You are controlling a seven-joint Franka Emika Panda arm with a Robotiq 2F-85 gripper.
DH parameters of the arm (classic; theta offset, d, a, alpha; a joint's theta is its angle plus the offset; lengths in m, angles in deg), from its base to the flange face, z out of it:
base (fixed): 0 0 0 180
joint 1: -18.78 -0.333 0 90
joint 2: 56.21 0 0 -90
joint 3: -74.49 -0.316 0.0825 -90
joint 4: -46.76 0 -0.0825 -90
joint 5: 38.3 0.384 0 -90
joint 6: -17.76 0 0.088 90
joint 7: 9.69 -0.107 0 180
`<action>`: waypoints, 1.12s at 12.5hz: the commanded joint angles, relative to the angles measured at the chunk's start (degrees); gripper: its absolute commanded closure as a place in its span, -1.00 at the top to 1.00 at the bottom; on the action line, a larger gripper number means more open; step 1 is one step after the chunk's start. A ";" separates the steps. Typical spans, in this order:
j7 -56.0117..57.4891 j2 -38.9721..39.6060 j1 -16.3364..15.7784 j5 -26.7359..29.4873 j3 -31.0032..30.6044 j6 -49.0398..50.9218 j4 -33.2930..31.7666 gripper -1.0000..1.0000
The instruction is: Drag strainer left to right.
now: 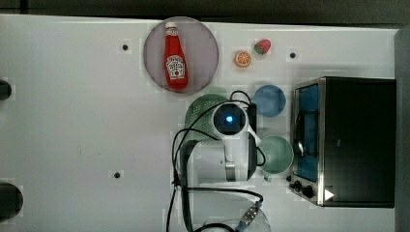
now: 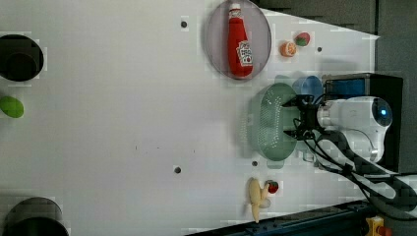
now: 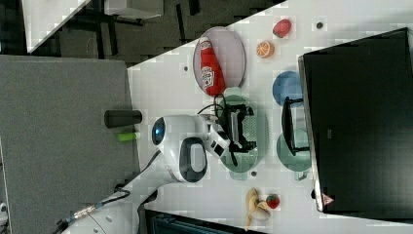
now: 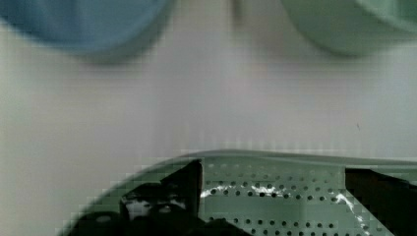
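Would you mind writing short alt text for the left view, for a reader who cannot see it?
A white robot arm's gripper reaches into a pale mint-green strainer on a white table. A ketchup bottle lies on a grey plate further up the left view, and a banana lies below the strainer.

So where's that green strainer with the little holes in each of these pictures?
Top view: the strainer sits mid-picture, partly under the arm, just below the plate with the ketchup bottle.
Left view: strainer right of centre, below the ketchup bottle.
Right view: strainer in the middle, under the fingers, below the ketchup bottle.
Wrist view: its holed bowl fills the lower edge.
Shared landmark: the ketchup bottle on its plate.
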 commanded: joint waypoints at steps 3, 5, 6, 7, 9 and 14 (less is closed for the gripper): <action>10.04 -0.67 0.34 0.46 1.96 0.38 -0.38 1.00; 9.59 -0.67 0.34 0.49 3.20 0.35 -0.32 1.00; 9.65 -0.67 0.34 0.49 3.37 0.27 -0.29 1.00; 9.64 -0.82 0.32 0.49 3.14 0.36 -0.34 1.00; 14.48 -3.00 0.18 0.48 1.67 0.91 -0.75 1.00; 41.35 -16.43 0.16 1.01 -1.49 6.75 -0.88 1.00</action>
